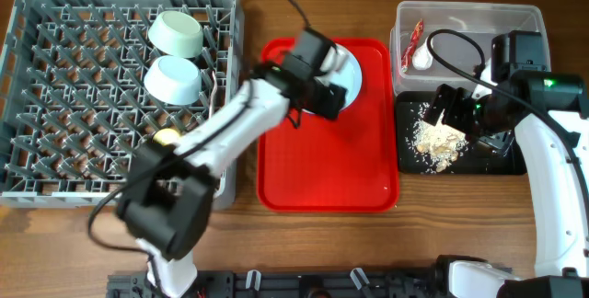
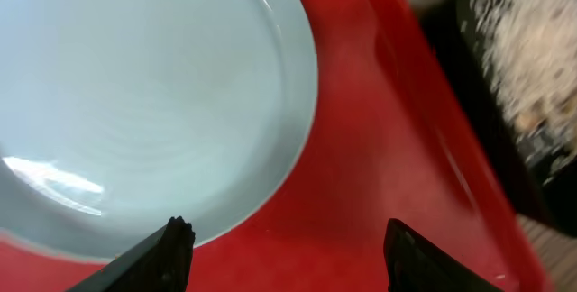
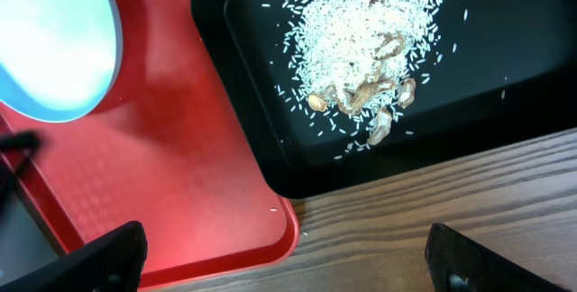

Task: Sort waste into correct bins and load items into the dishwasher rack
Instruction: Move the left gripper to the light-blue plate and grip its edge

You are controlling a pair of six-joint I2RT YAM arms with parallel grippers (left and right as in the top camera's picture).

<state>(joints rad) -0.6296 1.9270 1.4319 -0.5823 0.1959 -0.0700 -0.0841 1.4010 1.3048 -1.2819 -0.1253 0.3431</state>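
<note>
The plate (image 1: 348,73) lay flat on the red serving tray (image 1: 322,174), at the tray's upper end, near the top centre of the overhead frame. It looked bare and glossy, so I judged it slippery.

The left gripper (image 1: 322,96) hung over the plate's lower-left part with its jaws spread. In the left wrist view the rim (image 2: 302,139) curved down between the two fingertips. One finger (image 2: 176,238) was above the plate's face and the other (image 2: 401,238) above bare red tray. Whether either touched anything could not be told.

The step in hand was probably picking up the plate for the dishwasher rack (image 1: 55,114). To do it well, the gripper needed to come down astride the rim. The outer finger would have to slide along the tray and under the edge before closing, since closing from above would likely only push the plate along. A deep, firm bite would guard against the plate swinging once lifted.

The carry ran to the left of the frame, over the rack's near wall. The two mint bowls (image 1: 175,54) filled the rack's upper right, so the open pegs lower down looked the better slot, with the plate set on edge.

At the right of the frame, the right gripper (image 3: 284,247) hovered with jaws wide apart over the black tray (image 3: 505,49) and its rice (image 3: 361,31). The wrapper (image 1: 416,33) lay in the clear tub (image 1: 465,8) above.
</note>
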